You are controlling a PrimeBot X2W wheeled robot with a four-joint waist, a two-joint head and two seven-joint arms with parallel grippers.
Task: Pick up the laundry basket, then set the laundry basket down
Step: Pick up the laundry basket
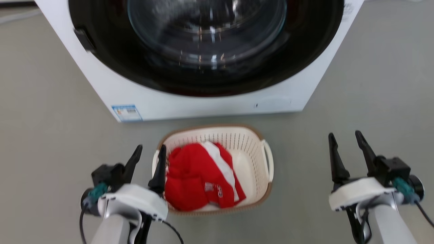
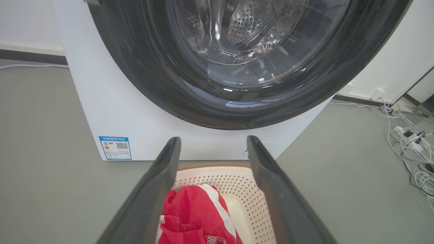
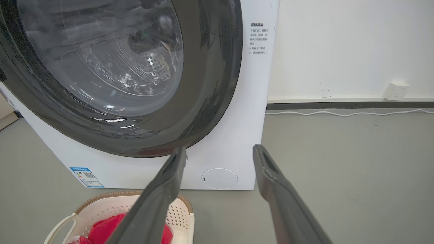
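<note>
Before the washing machine (image 1: 203, 103), the laundry basket (image 1: 237, 139) sits handles left-right.

The left gripper (image 1: 151, 148) and the right gripper (image 1: 344, 134) look alike. Each has two long dark fingers (image 1: 335, 159) tapering to narrow tips, rising from a black block (image 1: 390, 169). Behind each block sits a rounded white wrist housing (image 1: 135, 200); the left one's edge is dotted with small dark holes. A teal connector (image 1: 401, 188) on the outer side feeds a thin black cable (image 1: 424, 212). The forearms (image 1: 390, 223) are pale silvery grey. In the right wrist view one matt charcoal finger bears a shallow recessed slot.
</note>
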